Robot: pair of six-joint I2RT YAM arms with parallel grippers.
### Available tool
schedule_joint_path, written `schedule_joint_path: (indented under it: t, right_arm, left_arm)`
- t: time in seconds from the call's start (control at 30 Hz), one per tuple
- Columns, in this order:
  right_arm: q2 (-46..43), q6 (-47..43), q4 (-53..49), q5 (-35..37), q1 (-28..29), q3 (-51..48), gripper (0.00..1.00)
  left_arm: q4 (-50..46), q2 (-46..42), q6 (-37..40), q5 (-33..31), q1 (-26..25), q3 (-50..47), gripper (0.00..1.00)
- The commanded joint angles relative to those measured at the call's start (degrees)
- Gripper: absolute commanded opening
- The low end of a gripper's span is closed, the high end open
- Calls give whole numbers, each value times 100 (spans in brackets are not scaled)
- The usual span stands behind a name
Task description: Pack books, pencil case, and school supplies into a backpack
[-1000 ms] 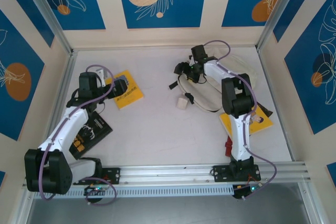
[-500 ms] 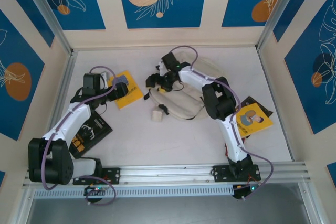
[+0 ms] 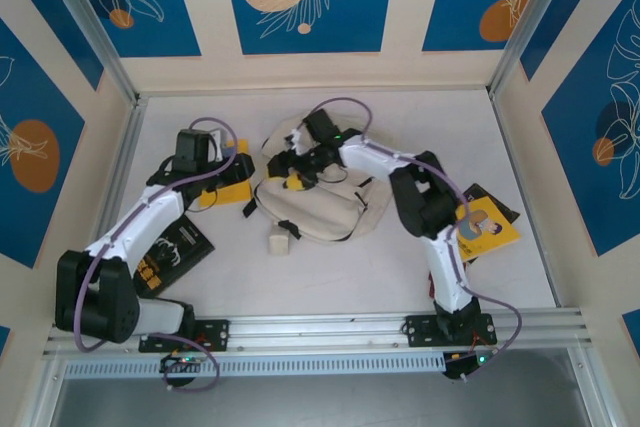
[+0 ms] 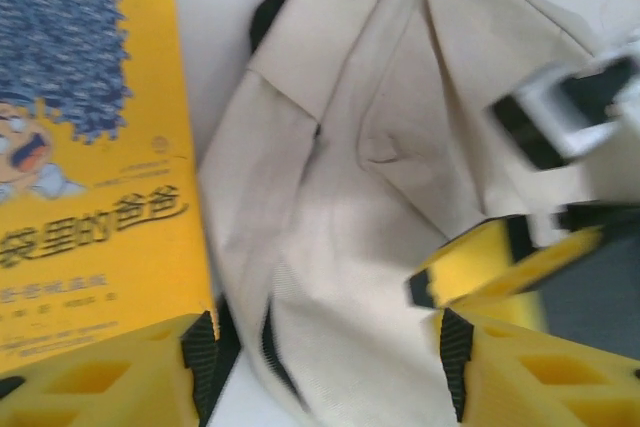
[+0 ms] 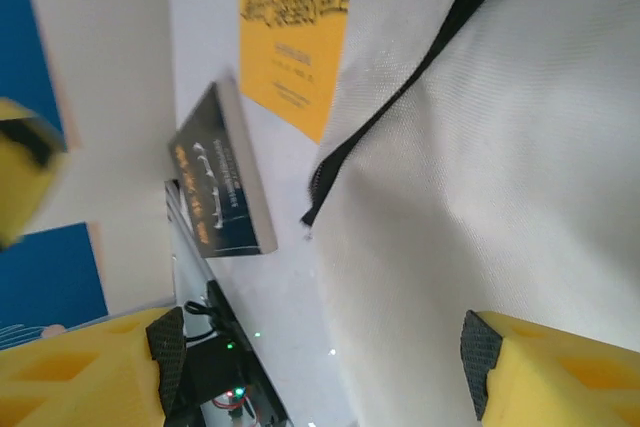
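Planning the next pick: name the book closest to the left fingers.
The yellow book beside the backpack; the black book and the right-side yellow book lie farther off.

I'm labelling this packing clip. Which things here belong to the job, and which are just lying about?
Job: backpack; left yellow book; black book; right yellow book.
Lying about: metal rail along the near edge.

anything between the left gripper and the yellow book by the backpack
Nothing visible does. The left gripper sits over the yellow book's edge, though the backpack's fabric also lies between its jaws.
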Motion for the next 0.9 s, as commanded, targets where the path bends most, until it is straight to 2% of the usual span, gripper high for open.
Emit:
schedule_joint_path:
  t: [0.0,0.07,0.2,0.37,0.47,0.63,0.87]
  right_arm:
    - [-1123,253,525,101,-574,-913,75]
    - [-1604,254,527,583,-838,-1523,74]
    - [-2387,338,306,1649,-1425,-2591,73]
    - [-2461,260,-121,2325,-1847,-3071,71]
    - [-2313,180,-127,2416,-1918,-3107,67]
    - [-1919,227,13,2336,-1937,-2994,66]
    - [-1386,313,316,1956,-1680,-2853,68]
  left_arm:
    - [-105,429,-81,189,-463,445,57]
    - [-161,762,-102,224,-744,660,50]
    - [-319,1514,-207,160,-1248,1078,42]
    - [-866,2469,-532,-60,-1394,1508,40]
    - [-1236,2904,-484,-139,-1397,1858,41]
    - [-1495,3310,-310,-694,-1332,2080,41]
    - [-1693,3613,-68,-1367,-949,2071,41]
